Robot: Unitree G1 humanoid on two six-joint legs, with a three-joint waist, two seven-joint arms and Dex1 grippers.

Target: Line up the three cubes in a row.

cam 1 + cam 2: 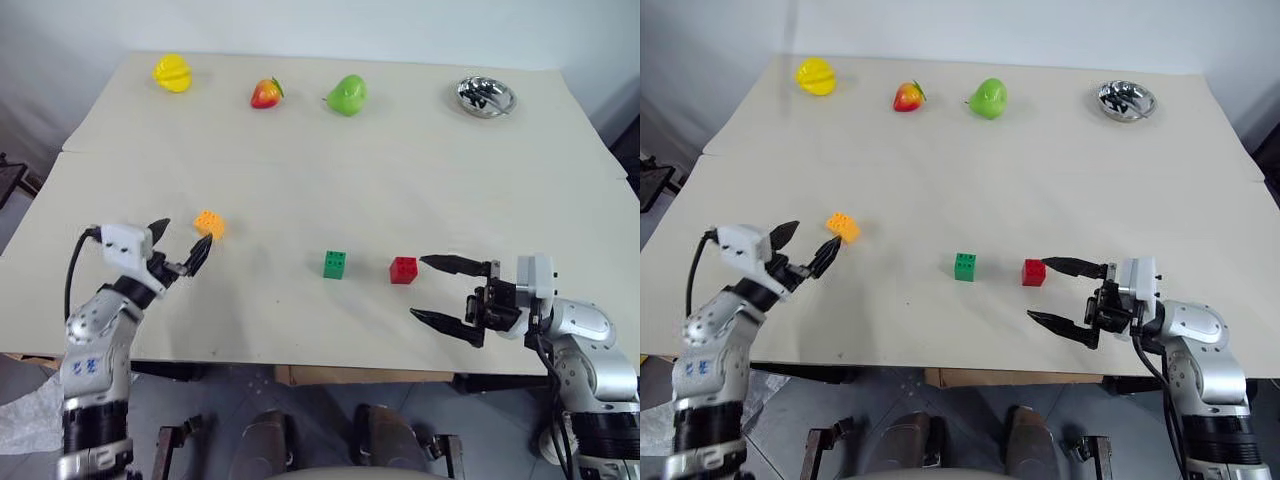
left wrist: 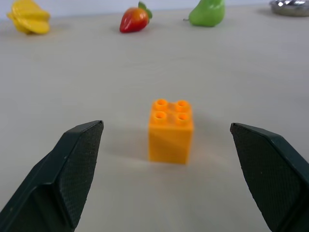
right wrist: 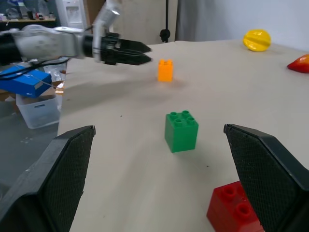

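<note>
On the near half of the table (image 1: 300, 180), green cube (image 1: 335, 264) and red cube (image 1: 404, 270) sit close, roughly level; orange cube (image 1: 209, 224) sits apart to the left and farther back, so it's the outlier. Left gripper (image 1: 180, 248) fingers wide apart, aimed at orange, not touching. Right gripper (image 1: 437, 290) spread, beside red, empty

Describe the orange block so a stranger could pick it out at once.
On the pale table, look along the near edge toward the robot's left. The small orange plastic studded block stands just ahead of the left gripper, apart from the green block and red block.
</note>
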